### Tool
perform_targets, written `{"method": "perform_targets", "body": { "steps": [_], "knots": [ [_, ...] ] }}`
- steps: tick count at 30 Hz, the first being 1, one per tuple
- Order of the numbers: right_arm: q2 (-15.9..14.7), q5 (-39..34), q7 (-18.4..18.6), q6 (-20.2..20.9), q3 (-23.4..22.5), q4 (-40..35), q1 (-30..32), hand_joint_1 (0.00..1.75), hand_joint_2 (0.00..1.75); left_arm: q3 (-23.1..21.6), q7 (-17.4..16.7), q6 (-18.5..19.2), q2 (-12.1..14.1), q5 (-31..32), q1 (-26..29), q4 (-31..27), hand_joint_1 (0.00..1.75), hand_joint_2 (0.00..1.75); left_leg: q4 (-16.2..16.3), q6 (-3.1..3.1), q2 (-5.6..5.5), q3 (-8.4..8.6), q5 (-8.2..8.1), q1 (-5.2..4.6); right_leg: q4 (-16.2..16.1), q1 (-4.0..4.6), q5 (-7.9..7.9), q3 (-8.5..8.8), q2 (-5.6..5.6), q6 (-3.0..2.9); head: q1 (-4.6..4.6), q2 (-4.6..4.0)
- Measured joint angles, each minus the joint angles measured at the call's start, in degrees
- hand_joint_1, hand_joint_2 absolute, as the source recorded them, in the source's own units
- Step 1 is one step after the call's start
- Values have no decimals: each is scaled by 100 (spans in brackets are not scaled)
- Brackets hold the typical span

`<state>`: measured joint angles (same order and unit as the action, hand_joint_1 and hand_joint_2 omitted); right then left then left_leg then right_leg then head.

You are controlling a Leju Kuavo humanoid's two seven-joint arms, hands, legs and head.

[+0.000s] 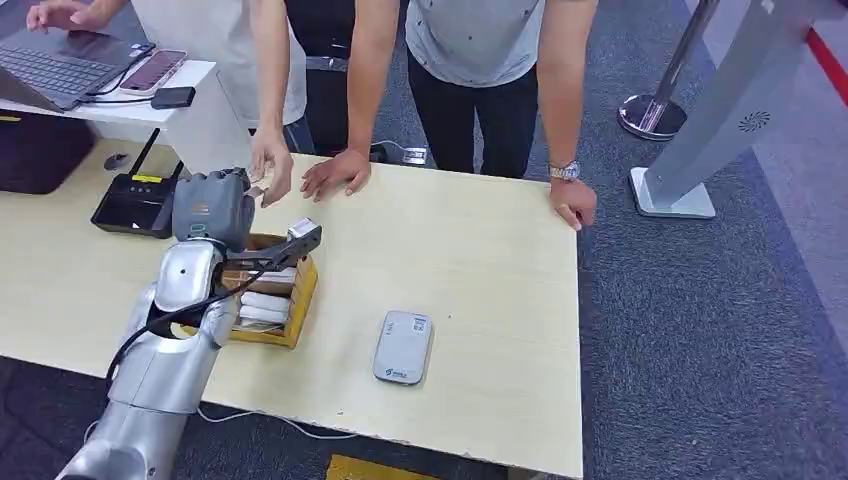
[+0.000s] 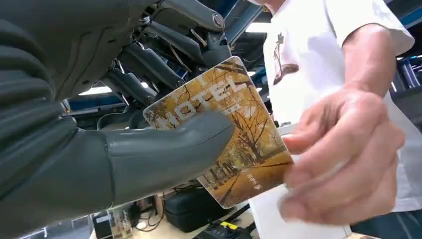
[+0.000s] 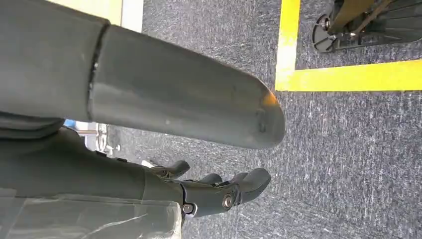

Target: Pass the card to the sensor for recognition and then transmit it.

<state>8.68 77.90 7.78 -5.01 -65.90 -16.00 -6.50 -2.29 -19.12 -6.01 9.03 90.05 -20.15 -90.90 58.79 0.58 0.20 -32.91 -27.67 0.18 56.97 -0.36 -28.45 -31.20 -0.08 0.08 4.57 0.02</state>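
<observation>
Left hand point(image 2: 149, 149) pinches one card point(image 2: 234, 144), thumb pressed on the printed face, dark fingers behind it. Card shows autumn trees and the word "HOTEL". It is held raised above the far side of the table point(image 1: 480, 270). One person's hand point(image 2: 343, 159) grips the card's outer edge, so both hold it at once. In the head view the left hand point(image 1: 212, 205) sits up at the table's far edge, person's hand point(image 1: 272, 165) touching it.

Right hand point(image 3: 219, 191) hangs over grey carpet point(image 3: 348, 149), holds nothing, fingers loosely apart and slightly curled. Two yellow tape lines on the floor near it.

One sensor point(image 1: 403, 347), grey-white flat box, lies on the table near the front edge, well apart from the card. One wooden box point(image 1: 285, 305) just beside the left forearm, with white pieces stacked inside; count unclear. One black router point(image 1: 135, 200) with an antenna on the table's left part.

Two people stand at the far side. Three more of their hands in sight: one point(image 1: 335, 172) flat on the table, one point(image 1: 573, 203) with a wristwatch at the table's right edge, one point(image 1: 60, 14) on a laptop point(image 1: 50, 65). One phone point(image 1: 152, 70) beside the laptop. One grey stand base point(image 1: 672, 195) on the carpet at right.
</observation>
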Motion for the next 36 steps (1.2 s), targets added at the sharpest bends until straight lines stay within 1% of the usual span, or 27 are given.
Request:
{"method": "perform_targets", "body": {
  "steps": [6, 11, 15, 20, 21, 22, 23, 24, 27, 31, 32, 34, 36],
  "knots": [
    [0, 68, 11, 20, 7, 0, -3, 0, 0, 0, -88, 79, -7, 0, -159, 156, 175, 175, 0, 0, 0, 1, 1, 0, 0, 0, 0, -1, -1, 0, 0, -2],
    [0, 129, 11, 44, 30, 2, -9, 0, 0, 0, -151, 103, -15, 0, -515, 553, 175, 175, 0, -3, 0, 1, 3, 1, 0, 0, 2, -1, 0, -1, 0, -2],
    [0, 142, 11, 59, 44, 4, -12, 0, 0, 0, -96, 112, -55, 2, -754, 765, 175, 175, 1, -3, 1, 1, 3, 0, 0, 0, 2, -1, 0, -1, 2, 0],
    [0, 146, 11, 57, 44, 7, -12, 0, 0, -2, 98, 142, -188, 2, -906, 839, 175, 175, 1, -3, 0, -1, 2, 0, 0, 0, 2, -1, 0, -1, 2, 0],
    [0, 148, 11, 57, 44, 7, -12, 0, 0, 0, 140, 142, -227, 4, -919, 839, 42, 175, 1, -3, 0, -1, 2, 0, 0, 0, 2, -1, 0, -1, 0, 0],
    [0, 151, 11, 57, 44, 7, -12, 0, 0, 0, 179, 142, -258, 4, -927, 839, 0, 175, 1, -3, 0, -2, 2, -1, 0, 0, 2, -2, 0, -1, 2, 0],
    [0, 151, 11, 57, 44, 7, -13, 0, 0, 0, 195, 142, -286, 4, -931, 839, 0, 175, 1, -3, 0, -1, 2, -1, -1, 0, 2, -2, 0, -1, 2, 0],
    [0, 151, 11, 57, 44, 7, -12, 0, 0, 0, 268, 136, -338, 4, -934, 839, 0, 0, 1, -3, 1, -2, 2, -1, -1, 0, 2, -2, 0, -1, 2, 0],
    [0, 146, 9, 46, 42, 7, -12, 0, 0, 139, 674, 70, -597, 4, -930, 783, 0, 0, 1, -3, -2, -3, 2, -2, -1, 0, 2, 0, -3, -1, 0, 0],
    [0, 122, 11, 39, 15, 9, -12, 0, 0, 435, 1260, 94, -1092, -46, -865, 368, 0, 0, 1, -2, -1, -4, 2, -4, -1, -1, 2, 2, -2, 0, 0, 0],
    [0, 105, 11, 37, 0, 9, -12, 0, 0, 479, 1362, 136, -1187, -83, -835, 271, 0, 175, 1, -2, 0, -3, 1, -4, -2, -1, 3, 1, -1, 0, 2, -2],
    [0, 63, 6, 44, -31, 9, -8, 0, 0, 520, 1530, 269, -1391, -148, -734, 49, 0, 175, 1, -1, -1, -3, 1, -5, -3, -1, 3, 1, -1, 0, 0, 0],
    [0, 20, -11, 61, -57, 11, -10, 0, 0, 522, 1626, 384, -1540, -162, -587, -165, 0, 175, 1, 0, -1, -3, 0, -4, -3, -1, 2, 1, -1, 0, 0, 0]
  ]
}}
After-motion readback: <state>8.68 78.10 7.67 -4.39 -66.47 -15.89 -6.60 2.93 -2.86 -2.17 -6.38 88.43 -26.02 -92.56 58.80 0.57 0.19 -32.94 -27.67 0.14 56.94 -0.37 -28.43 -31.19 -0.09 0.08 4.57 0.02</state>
